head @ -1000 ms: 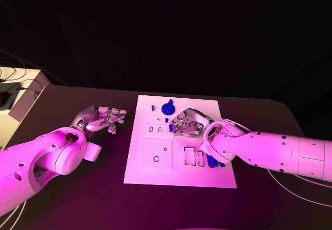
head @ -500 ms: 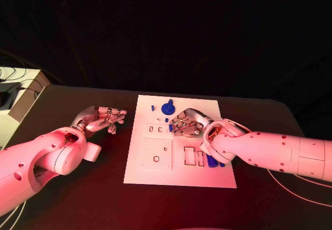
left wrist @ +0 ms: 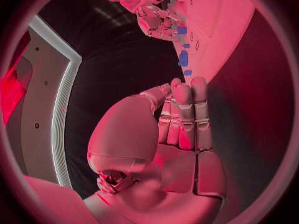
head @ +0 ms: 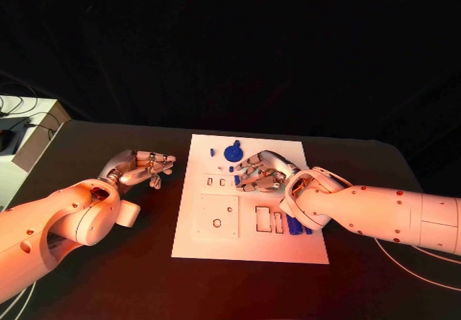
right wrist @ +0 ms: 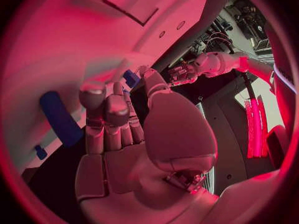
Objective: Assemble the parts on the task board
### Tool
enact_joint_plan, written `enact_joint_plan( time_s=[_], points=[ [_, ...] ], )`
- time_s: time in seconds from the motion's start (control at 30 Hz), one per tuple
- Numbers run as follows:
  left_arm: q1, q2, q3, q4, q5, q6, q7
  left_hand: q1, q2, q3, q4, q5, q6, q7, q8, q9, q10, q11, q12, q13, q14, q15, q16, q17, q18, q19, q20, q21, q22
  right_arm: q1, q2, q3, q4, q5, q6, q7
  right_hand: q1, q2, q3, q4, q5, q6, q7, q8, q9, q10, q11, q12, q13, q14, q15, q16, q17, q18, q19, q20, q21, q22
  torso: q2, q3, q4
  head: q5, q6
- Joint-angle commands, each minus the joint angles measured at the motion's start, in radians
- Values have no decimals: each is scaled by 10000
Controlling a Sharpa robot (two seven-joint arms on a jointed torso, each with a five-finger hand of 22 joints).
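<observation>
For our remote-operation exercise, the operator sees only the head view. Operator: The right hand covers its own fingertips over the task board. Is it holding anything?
Observer: No. In the right wrist view, the right hand is open, with a small blue part just beyond its fingertips.
Operator: And the left hand's palm, off the board?
Observer: In the left wrist view, the left hand holds nothing, and its fingers lie side by side.

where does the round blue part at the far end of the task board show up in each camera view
Head view: round blue part on the board's far end, just beyond the right hand.
Left wrist view: blue cluster on the board's edge.
Right wrist view: cannot tell.
Shared landmark: the white task board.
</observation>
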Motion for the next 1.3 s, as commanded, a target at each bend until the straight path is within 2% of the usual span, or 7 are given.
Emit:
enact_joint_plan(
  time_s=[0.03,0.6,0.77,1.03,1.07,1.17,1.3],
  points=[
    [-18,31,7,-18,-49,167,105,67,-58,-38,14,-43,2,17,23,12,13,-7,-24,-7,52,-6,36,-5,-81,-11,-25,28,17,3,-82,36,129,181,-294,498,99,-12,-52,31,31,83,-18,39,13,-52,-7,45,-12,-42,53,0,-16,268,552,41,-25,-20,9,-1,-5,-9,33],
    [-105,39,7,-69,-43,242,90,84,-157,-141,-22,-44,-81,52,21,11,17,6,-61,-35,40,2,40,-8,-87,-16,-24,12,27,76,-625,209,512,1810,-528,1723,-175,78,-310,110,338,263,143,37,8,-58,-24,144,-13,-71,39,-32,-251,272,541,35,-69,-170,8,-2,3,-7,141],
    [-149,50,8,13,310,157,56,67,-293,-245,0,-39,-61,67,21,12,29,26,-139,-87,-96,25,-82,-67,-110,-94,-5,-79,-8,119,-777,240,702,3780,-701,3477,7,484,-196,-73,394,599,578,47,26,230,25,336,2,-137,55,-260,-491,167,520,37,204,-59,17,6,-30,25,221],
    [-155,141,13,147,261,214,-420,-310,-397,-1040,392,-23,-174,491,295,44,-112,342,-189,-153,-201,255,-435,-322,-132,-97,149,-513,-266,461,-858,258,706,5619,-948,4662,391,791,-31,-459,15,981,623,155,50,1121,-310,1266,417,-163,-181,-633,-870,-125,483,-131,1068,476,-27,62,-68,11,319],
    [-128,184,21,155,28,325,-698,-467,-377,-1431,577,-34,-219,464,468,60,-20,322,-7,-64,-176,251,-431,-336,-123,-26,157,-585,-313,578,-872,260,611,5930,-930,4688,400,798,-110,-551,-4,1247,490,303,101,1404,-483,1882,858,-165,-296,-701,-919,-179,461,-206,1089,542,-45,81,-86,14,334],
    [-26,288,32,115,-368,454,-1242,-895,-312,-2076,1026,-11,-347,347,915,112,125,239,532,269,-34,193,-343,-309,-115,138,119,-606,-333,744,-883,261,396,6239,-855,4583,305,880,-305,-629,-12,1432,378,504,153,1051,-615,3123,2010,-136,-423,-908,-1105,-303,460,-360,1165,665,-93,116,-115,44,371],
    [304,581,38,-90,-1010,850,-2330,-1436,-198,-3337,1838,-32,-523,-29,2753,595,203,-11,2276,1551,378,-40,71,-50,-100,467,-68,-302,-128,909,-883,261,10,6426,-685,4302,-21,1071,-673,-600,-19,1728,132,1038,491,58,-828,6216,5008,35,-572,-706,-863,-486,561,-550,1646,971,-185,166,-147,95,377]
  ],
)
